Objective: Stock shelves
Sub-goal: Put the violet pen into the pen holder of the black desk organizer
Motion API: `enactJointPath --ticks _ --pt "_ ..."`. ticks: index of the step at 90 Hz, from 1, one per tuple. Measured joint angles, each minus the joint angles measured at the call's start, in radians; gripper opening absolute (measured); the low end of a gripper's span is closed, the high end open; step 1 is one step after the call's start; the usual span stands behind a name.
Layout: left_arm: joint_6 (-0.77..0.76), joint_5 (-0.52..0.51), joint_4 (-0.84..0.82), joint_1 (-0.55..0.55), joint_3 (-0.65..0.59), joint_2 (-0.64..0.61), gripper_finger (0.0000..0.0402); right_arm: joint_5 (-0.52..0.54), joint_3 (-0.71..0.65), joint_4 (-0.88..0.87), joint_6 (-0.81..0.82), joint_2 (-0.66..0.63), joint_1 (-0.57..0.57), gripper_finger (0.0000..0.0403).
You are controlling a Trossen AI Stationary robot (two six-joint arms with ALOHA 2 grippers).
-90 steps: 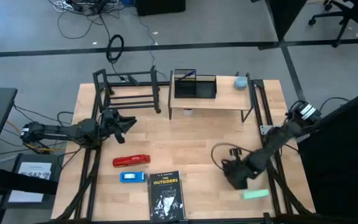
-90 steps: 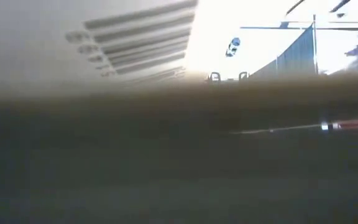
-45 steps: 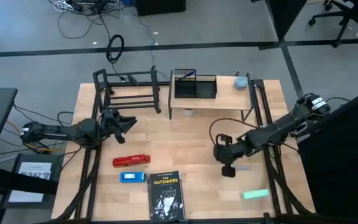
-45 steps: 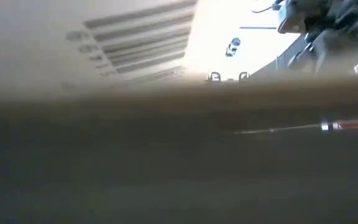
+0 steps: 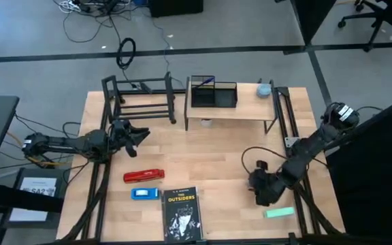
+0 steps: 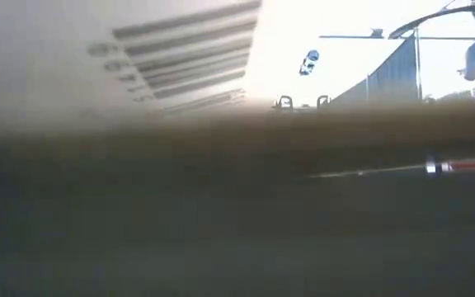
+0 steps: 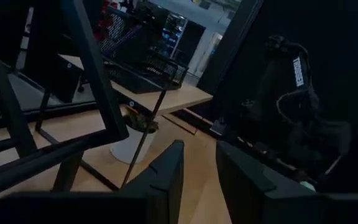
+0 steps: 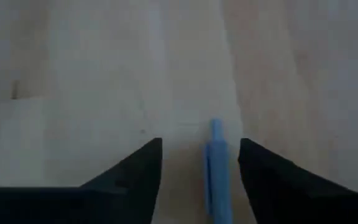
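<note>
As seen from above, entered by place.

Black tube-frame rack (image 5: 141, 99): stands upright at the table's 11 o'clock, long axis running 9 to 3.

Wood plank shelf (image 5: 231, 110): stands at 12 o'clock, just beside the rack, long axis 9 to 3; carries a mesh organizer (image 5: 214, 94).

Left gripper (image 5: 136, 134): sits at 9 o'clock, points toward 3, fingers (image 7: 166, 180) spread; rack near at its 12 o'clock, apart from the fingers.

Right gripper (image 5: 264, 194): hangs low at 5 o'clock, fingers spread either side of a blue pen (image 8: 217, 168) lying on the table; both shelves well apart, toward its 11 and 12 o'clock.
</note>
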Motion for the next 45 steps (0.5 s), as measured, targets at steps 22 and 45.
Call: enactJointPath --ticks 22,45 --pt "0.002 -0.022 0.000 0.000 0.000 0.000 0.0076 0.040 -0.149 0.155 0.111 0.020 0.026 0.0159" --pt "0.002 -0.024 0.001 0.000 0.000 0.000 0.0076 0.071 -0.197 0.285 0.117 0.049 0.024 0.0043"
